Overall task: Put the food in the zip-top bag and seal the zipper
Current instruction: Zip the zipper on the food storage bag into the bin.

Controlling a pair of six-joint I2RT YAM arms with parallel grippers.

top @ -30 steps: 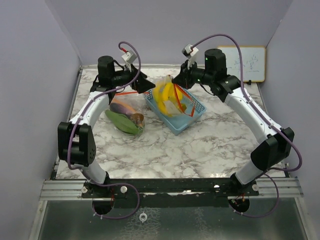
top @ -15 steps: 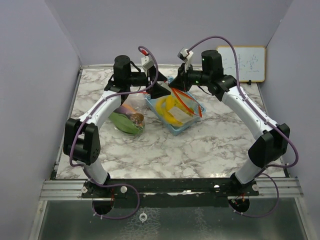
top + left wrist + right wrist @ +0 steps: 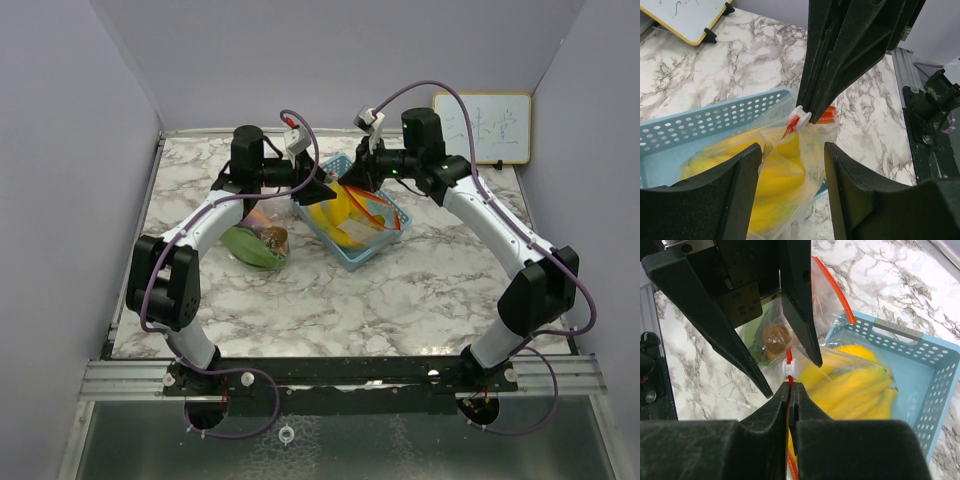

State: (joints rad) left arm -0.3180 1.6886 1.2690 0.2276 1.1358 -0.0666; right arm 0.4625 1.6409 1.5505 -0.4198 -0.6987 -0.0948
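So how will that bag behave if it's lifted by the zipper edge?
Probably floppy: the bag is thin clear film, wrinkled where the right hand pinches its zipper. Likely bottom-heavy: the bananas inside would make it sag and swing. The film looks smooth, so it may slip from a light pinch.

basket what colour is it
The basket is light blue, clearest in the right wrist view.

Yellow bananas [image 3: 335, 212] sit inside the clear, red-zippered zip-top bag [image 3: 810, 150] in the blue basket [image 3: 705, 122], with the green leafy vegetable [image 3: 250, 245] and brown fruit [image 3: 274, 238] beside it.
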